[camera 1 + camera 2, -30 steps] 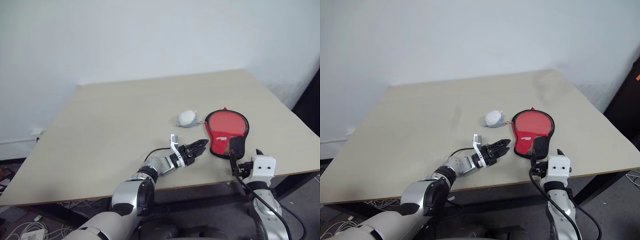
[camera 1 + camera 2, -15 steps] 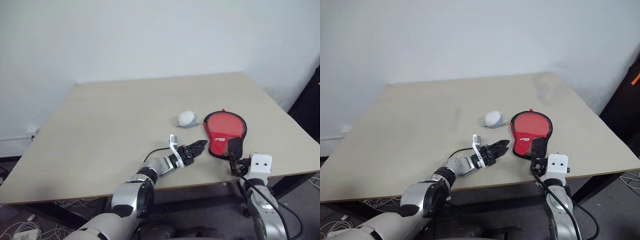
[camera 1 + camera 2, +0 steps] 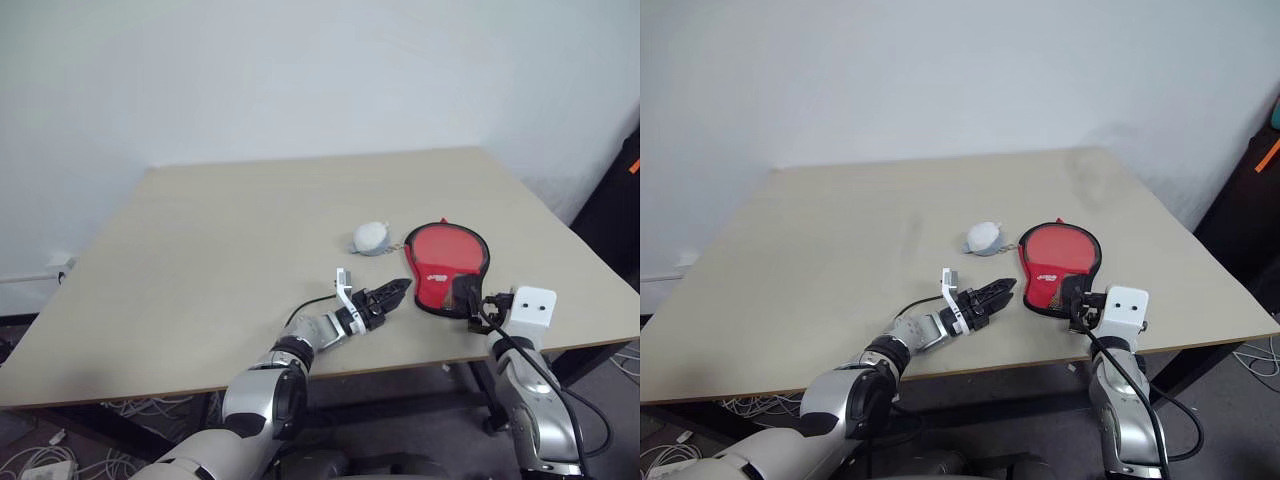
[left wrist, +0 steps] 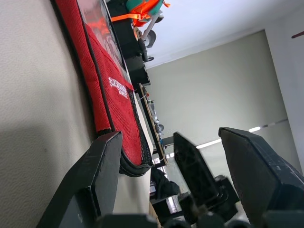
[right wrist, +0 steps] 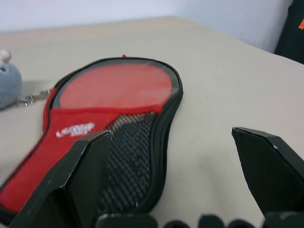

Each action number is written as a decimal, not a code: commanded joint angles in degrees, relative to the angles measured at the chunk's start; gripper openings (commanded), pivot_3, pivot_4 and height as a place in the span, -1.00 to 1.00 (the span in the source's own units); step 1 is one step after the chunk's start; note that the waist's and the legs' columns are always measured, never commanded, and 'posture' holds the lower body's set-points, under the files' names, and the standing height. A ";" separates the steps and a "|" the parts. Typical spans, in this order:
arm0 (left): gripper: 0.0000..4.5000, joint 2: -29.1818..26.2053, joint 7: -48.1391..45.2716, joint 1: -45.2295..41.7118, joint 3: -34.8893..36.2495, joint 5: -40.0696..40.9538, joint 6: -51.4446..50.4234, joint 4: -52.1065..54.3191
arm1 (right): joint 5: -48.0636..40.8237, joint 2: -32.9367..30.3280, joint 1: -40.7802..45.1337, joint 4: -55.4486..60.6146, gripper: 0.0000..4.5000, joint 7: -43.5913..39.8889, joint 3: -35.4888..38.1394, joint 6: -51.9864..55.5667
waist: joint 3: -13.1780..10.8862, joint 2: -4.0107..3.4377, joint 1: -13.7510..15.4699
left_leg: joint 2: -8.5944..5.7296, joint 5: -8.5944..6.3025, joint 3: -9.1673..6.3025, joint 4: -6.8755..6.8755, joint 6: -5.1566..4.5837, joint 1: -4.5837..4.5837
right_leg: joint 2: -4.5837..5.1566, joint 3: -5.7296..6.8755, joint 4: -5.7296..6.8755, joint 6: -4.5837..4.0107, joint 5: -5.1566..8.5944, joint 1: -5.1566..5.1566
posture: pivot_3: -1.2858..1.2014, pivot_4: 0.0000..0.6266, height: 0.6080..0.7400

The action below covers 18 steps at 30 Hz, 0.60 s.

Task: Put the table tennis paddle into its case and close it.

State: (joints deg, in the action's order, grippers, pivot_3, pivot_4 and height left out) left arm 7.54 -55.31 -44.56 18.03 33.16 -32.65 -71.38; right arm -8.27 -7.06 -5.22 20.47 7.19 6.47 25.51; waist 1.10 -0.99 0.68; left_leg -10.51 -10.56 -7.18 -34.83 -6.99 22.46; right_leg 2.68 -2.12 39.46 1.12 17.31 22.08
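Note:
The case [image 3: 447, 258] lies flat on the right of the table: red fabric with a white logo, black trim, and its black mesh handle end [image 5: 128, 156] nearest me. A smooth round red face [image 5: 118, 85] shows inside the trim at the far end; it looks like the table tennis paddle lying in the case. The grey-white plush toy rests on its chain just left of the case. My right gripper [image 3: 472, 300] hovers open at the table's front edge, right over the mesh end. My left gripper [image 3: 403, 288] is open and empty, its tips close to the case's left edge.
The beige table [image 3: 220, 240] has wide bare room to the left and at the back. Its front edge runs just under my right gripper. A dark object [image 3: 620, 200] stands beyond the right edge, and cables [image 3: 40, 465] lie on the floor at the left.
My right gripper has come forward and up to the case's mesh end, its wrist tipping more level. The left gripper has held still. The camera has shifted a little.

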 commanded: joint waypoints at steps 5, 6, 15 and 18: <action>0.54 -24.55 -20.55 -9.74 -24.50 -24.82 24.23 37.75 | -4.55 -1.90 20.93 -7.77 0.98 -1.51 3.63 5.50 | 0.10 -1.89 -0.08 | -0.01 -0.04 0.14 0.06 -0.07 -0.04 | 0.02 -0.12 -0.01 -0.01 0.00 0.02 | 0.03 -1.00 1.00; 0.54 -24.49 -20.60 -9.71 -24.52 -24.85 24.36 37.70 | -4.52 -1.89 20.87 -7.81 0.98 -1.49 3.60 5.38 | 0.14 -1.99 -0.08 | -0.01 -0.05 0.14 0.06 -0.07 -0.04 | 0.03 -0.12 0.02 -0.01 0.00 0.03 | 0.03 -1.00 1.00; 0.54 -24.40 -21.01 -9.80 -24.71 -24.96 24.99 37.64 | -4.09 -1.97 20.35 -7.65 0.98 -1.62 3.55 4.54 | 0.18 -2.07 -0.03 | 0.00 -0.05 0.08 0.10 -0.07 -0.05 | 0.01 -0.08 0.03 0.00 0.03 0.04 | 0.03 -1.00 1.00; 0.54 -24.50 -21.17 -9.89 -24.91 -25.39 25.88 37.35 | -4.06 -1.88 20.32 -7.70 0.98 -1.60 3.45 4.07 | 0.17 -2.09 0.01 | 0.00 -0.05 0.07 0.14 -0.07 -0.05 | 0.02 -0.08 0.03 -0.03 0.05 0.06 | 0.03 -1.00 1.00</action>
State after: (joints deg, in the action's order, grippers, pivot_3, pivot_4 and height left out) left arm 7.58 -56.05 -43.35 18.06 33.77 -32.47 -70.40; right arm -6.52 -7.56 -9.91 17.46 5.37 4.41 19.66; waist 1.28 -3.08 0.68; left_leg -10.50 -10.61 -7.11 -34.68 -7.06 22.42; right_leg 2.70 -2.19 39.49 1.09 17.36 22.14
